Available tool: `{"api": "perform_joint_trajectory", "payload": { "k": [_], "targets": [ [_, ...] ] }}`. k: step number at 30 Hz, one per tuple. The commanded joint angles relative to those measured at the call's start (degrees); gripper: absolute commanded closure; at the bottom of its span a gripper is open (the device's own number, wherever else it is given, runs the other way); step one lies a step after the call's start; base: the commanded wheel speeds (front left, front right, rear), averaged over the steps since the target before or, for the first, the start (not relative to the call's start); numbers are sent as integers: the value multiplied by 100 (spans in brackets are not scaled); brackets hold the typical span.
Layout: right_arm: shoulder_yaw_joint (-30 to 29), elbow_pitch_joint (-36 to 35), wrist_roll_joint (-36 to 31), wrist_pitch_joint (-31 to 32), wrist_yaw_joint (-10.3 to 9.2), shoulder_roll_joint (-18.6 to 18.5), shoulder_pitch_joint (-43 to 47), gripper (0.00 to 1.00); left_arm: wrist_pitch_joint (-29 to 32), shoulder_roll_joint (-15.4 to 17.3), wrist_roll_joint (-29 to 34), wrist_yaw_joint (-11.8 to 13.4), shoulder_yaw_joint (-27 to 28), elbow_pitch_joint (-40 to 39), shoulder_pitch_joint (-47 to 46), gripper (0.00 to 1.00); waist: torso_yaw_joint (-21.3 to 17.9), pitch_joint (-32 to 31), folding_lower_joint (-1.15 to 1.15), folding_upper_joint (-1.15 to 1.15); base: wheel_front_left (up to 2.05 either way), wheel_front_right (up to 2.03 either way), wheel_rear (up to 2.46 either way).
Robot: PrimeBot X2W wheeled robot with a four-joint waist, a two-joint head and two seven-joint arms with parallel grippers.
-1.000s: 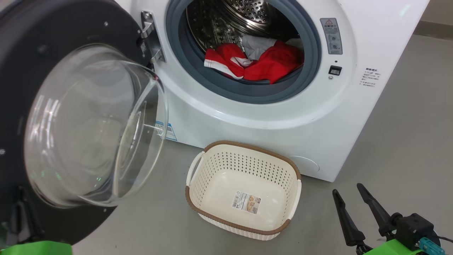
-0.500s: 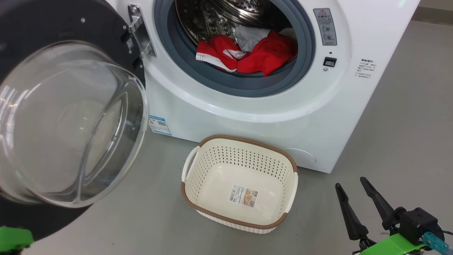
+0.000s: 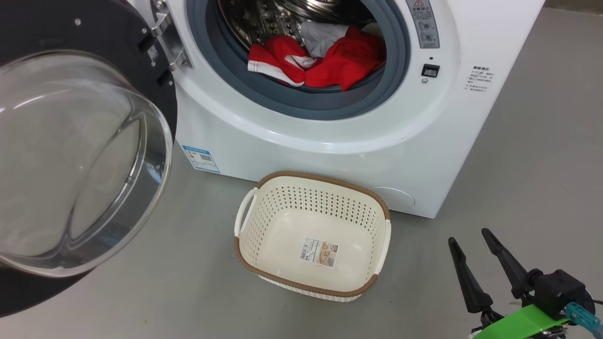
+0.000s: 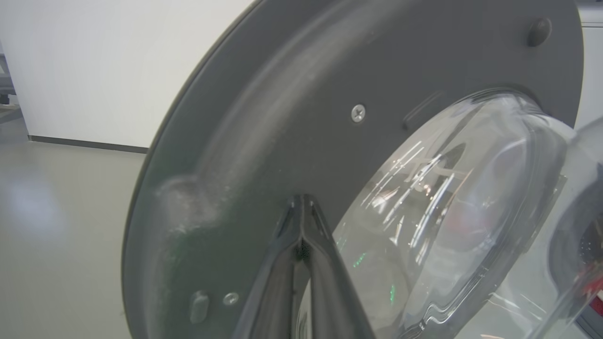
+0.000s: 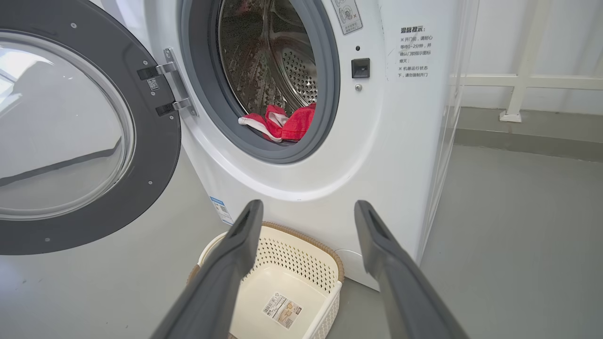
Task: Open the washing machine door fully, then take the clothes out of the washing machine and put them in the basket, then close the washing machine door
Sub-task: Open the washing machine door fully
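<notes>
The white washing machine (image 3: 330, 136) stands with its door (image 3: 94, 28) swung out to the left, glass bowl (image 3: 70, 155) facing me. Red clothes with white trim and a pale piece (image 3: 325, 61) lie at the drum's front lip, also seen as clothes (image 5: 282, 125) in the right wrist view. The cream basket (image 3: 325, 176) sits empty on the floor below the opening. My left gripper (image 4: 301, 202) is shut with nothing in it, tips at the door's dark inner rim (image 4: 264, 117) beside the glass. My right gripper (image 3: 468, 236) hangs open right of the basket, pointing toward the machine's lower front.
Grey floor (image 3: 541, 155) spreads to the right of the machine and around the basket. A white wall with a dark skirting (image 4: 85, 143) stands beyond the door. White railing posts (image 5: 518, 94) stand against the wall past the machine's side.
The door has swung wider to the left. The head camera has shifted, sliding the scene up and left, and the green left arm part has left the lower left corner. The right gripper stays open.
</notes>
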Motion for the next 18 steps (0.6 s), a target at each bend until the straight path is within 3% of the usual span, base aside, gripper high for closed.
{"api": "perform_joint_trajectory", "payload": {
  "k": [1, 8, 18],
  "targets": [
    [119, -137, -4, -52, 1, -100, -181, 0, -28, 371, 61, -13, 187, -92, -165, 100, -9, 14, 0, 0, 0, 0, 0],
    [140, -123, -3, -52, 1, -116, -218, 0, -28, 504, 153, -56, 400, 194, -374, 100, -57, 49, 0, 0, 0, 0, 0],
    [112, -120, -15, -52, 1, -95, -190, 0, -28, 354, 255, -115, 416, 213, -305, 100, -57, -15, 0, 0, 0, 0, 0]
  ]
}}
